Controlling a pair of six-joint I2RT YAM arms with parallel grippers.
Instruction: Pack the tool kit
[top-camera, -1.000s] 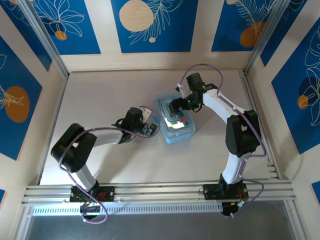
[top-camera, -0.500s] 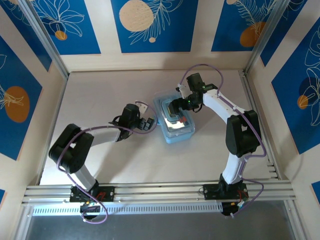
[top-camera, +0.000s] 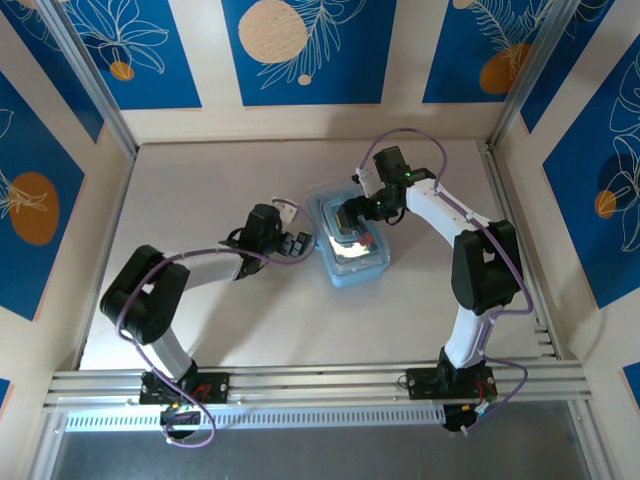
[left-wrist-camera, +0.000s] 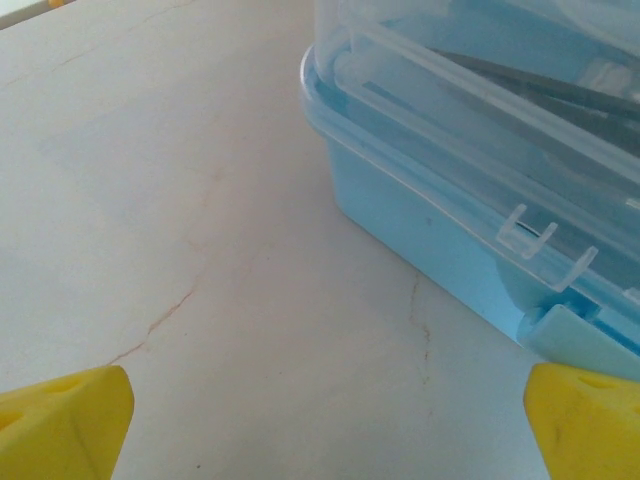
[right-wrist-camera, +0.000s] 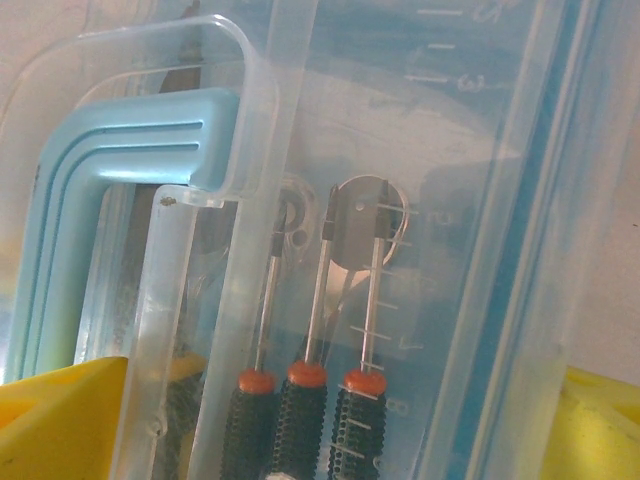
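Light-blue rectangular plastic case (top-camera: 360, 263), clear lid; right gripper (top-camera: 348, 224) splayed wide above it, left gripper (top-camera: 299, 245) splayed wide, empty, just beside.

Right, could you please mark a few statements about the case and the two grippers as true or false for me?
1. The left gripper is open, beside the case. True.
2. The left gripper grips the case. False: it holds nothing.
3. The right gripper is above the case. True.
4. The screwdrivers lie outside the case. False: they are inside, under its clear lid.
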